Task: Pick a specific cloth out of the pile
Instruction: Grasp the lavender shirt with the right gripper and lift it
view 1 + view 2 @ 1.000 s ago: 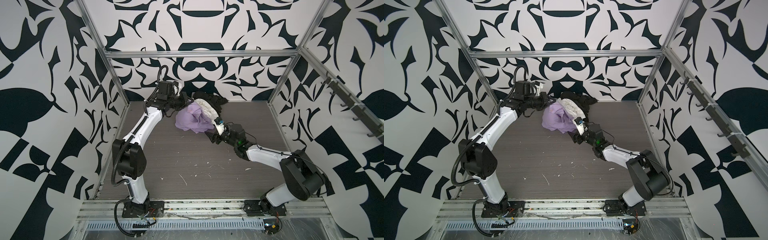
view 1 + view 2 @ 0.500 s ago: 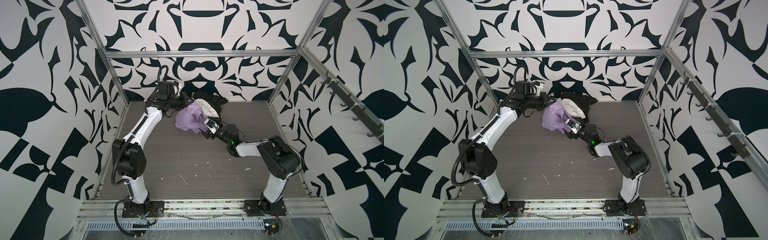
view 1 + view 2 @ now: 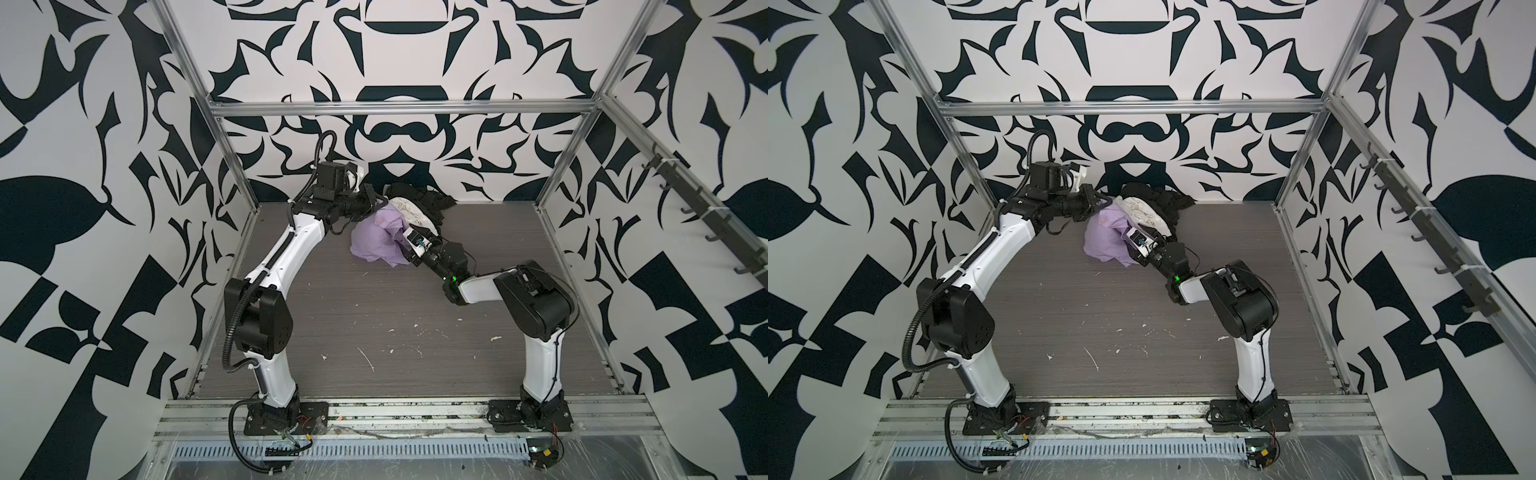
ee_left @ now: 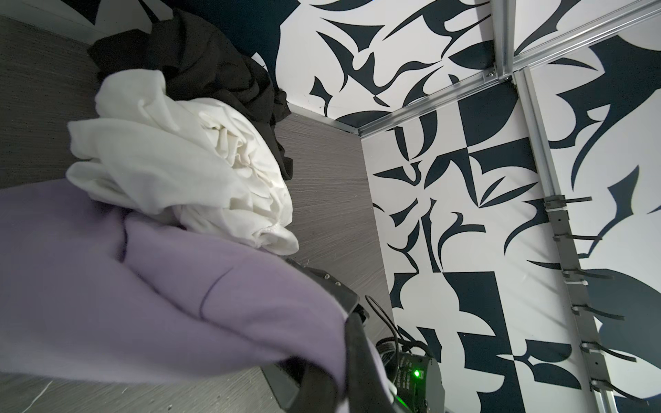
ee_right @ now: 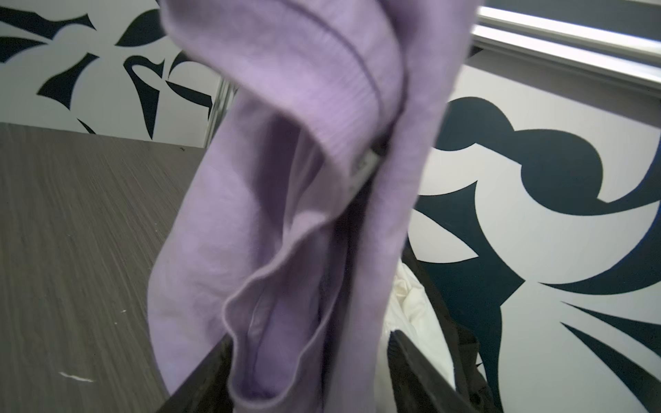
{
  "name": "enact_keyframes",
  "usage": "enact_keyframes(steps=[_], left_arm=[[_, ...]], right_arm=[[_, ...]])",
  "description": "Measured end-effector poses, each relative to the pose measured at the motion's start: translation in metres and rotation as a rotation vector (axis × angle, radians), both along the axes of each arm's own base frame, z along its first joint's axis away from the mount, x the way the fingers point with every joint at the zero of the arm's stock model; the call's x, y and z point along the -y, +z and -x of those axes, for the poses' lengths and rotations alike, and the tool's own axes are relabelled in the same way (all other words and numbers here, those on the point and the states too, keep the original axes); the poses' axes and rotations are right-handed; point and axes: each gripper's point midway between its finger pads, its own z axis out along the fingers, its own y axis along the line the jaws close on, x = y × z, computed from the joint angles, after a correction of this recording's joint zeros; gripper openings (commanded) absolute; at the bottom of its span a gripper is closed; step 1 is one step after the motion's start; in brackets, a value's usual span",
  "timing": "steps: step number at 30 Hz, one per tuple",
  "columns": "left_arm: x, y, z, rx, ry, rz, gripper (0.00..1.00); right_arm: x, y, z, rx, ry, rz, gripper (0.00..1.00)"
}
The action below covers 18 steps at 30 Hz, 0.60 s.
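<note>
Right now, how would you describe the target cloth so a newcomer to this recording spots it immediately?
At the back of the grey table, against the patterned wall, sits the pile. The lavender cloth is bunched at its near side. It is the only purple piece; the white cloth and black cloth lie behind it.

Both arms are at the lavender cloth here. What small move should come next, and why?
Probably close the right pincer. Its jaws stand apart with a hanging fold of the cloth between them, while the left pincer, shut, holds the cloth's top raised beside the pile. A second grip would likely help draw it clear.
</note>
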Motion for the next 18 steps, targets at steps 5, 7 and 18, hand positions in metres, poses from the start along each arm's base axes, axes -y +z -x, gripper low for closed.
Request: enact_keyframes(steps=[5, 7, 18], left_arm=[[0.0000, 0.0000, 0.0000, -0.001, 0.000, 0.001, 0.01], [0.0000, 0.0000, 0.0000, -0.002, 0.001, 0.001, 0.01], [0.0008, 0.0006, 0.0007, -0.008, -0.002, 0.009, 0.01]], right_arm=[[-0.0045, -0.0064, -0.0015, -0.016, 0.006, -0.004, 0.38], [-0.0059, -0.0089, -0.0012, -0.024, 0.009, -0.006, 0.28], [-0.0070, -0.0086, -0.0025, -0.023, -0.004, -0.010, 0.00]])
